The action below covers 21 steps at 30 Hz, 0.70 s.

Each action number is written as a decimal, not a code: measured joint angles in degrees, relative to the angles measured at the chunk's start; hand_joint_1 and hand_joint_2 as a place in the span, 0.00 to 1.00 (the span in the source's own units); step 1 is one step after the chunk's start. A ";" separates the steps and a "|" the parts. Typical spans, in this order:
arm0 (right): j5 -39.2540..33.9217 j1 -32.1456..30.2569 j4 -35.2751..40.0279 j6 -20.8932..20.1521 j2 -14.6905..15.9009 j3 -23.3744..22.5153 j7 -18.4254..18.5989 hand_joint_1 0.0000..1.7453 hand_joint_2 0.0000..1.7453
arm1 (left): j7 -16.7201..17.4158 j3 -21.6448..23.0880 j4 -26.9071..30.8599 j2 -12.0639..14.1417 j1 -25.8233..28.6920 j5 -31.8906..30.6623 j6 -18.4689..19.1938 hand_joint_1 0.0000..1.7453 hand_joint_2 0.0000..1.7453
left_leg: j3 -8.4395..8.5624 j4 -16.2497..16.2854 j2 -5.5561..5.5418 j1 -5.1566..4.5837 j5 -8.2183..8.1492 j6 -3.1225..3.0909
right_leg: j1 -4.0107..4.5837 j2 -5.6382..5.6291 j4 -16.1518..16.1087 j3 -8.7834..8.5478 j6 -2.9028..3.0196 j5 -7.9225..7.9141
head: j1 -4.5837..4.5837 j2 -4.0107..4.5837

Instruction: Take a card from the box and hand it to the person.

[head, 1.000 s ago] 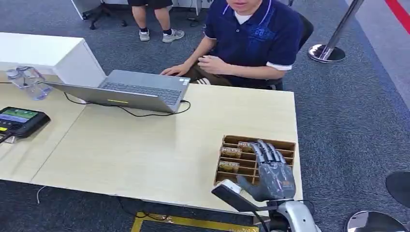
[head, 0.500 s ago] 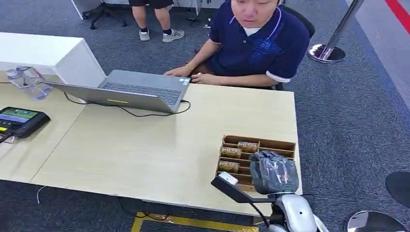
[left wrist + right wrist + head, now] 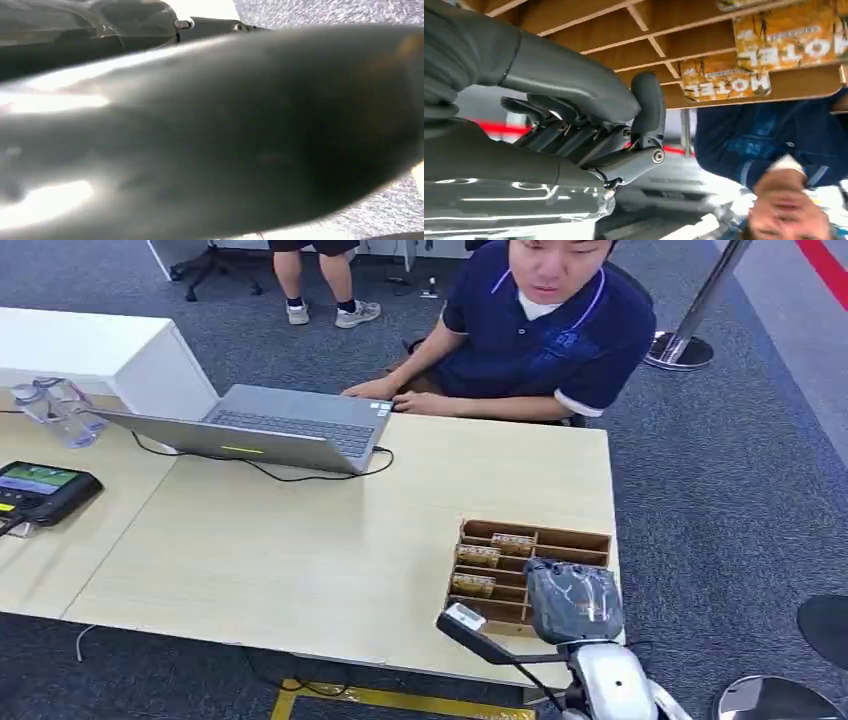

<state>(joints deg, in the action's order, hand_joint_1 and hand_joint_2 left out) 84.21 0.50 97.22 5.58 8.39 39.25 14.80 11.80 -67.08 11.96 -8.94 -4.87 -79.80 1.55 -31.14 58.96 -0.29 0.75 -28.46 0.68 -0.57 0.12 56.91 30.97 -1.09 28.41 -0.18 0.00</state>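
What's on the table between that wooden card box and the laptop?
In the head view, just bare tabletop between the card box and the laptop, apart from the laptop's black cable.

Right hand (image 3: 572, 600) covers box (image 3: 500, 565) near corner; whether fingers (image 3: 574, 135) grip card unclear.

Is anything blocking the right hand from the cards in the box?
Nothing visible does. The right hand hangs over the near right part of the box, fingers curled; the cards stand in slots just to its left.
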 joint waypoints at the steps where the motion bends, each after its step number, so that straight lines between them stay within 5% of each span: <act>1: 0.91 0.07 0.31 -0.84 0.33 0.40 0.26 1.00 1.00 | 0.00 0.13 0.00 -0.02 0.01 -0.31 0.05 0.00 0.00 | -0.01 0.00 0.00 0.00 0.00 0.00 | 0.00 0.01 0.00 0.00 0.00 0.00 | 0.00 0.00; 7: 2.52 5.74 1.40 -8.29 4.59 3.52 0.20 1.00 1.00 | -0.59 1.25 0.00 -0.22 0.01 -1.75 0.77 0.00 0.00 | 0.01 0.01 0.02 -0.01 0.04 -0.01 | -0.01 -0.02 0.00 0.00 -0.01 -0.08 | 0.00 0.00; 21: -3.78 20.47 2.47 -13.10 9.90 8.29 -1.33 1.00 1.00 | -0.83 2.95 0.00 -0.46 -0.05 -2.67 1.27 0.00 0.00 | 0.01 0.02 0.01 -0.01 0.08 0.01 | -0.01 -0.01 0.01 0.01 0.01 -0.11 | 0.00 0.00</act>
<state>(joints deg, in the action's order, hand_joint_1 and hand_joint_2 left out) 80.43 20.96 99.69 -7.52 18.29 47.54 13.46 10.97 -64.13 11.96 -9.40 -4.92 -82.47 2.82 -31.13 58.98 -0.28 0.75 -28.37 0.69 -0.57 0.11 56.92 30.98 -1.08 28.30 -0.17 0.00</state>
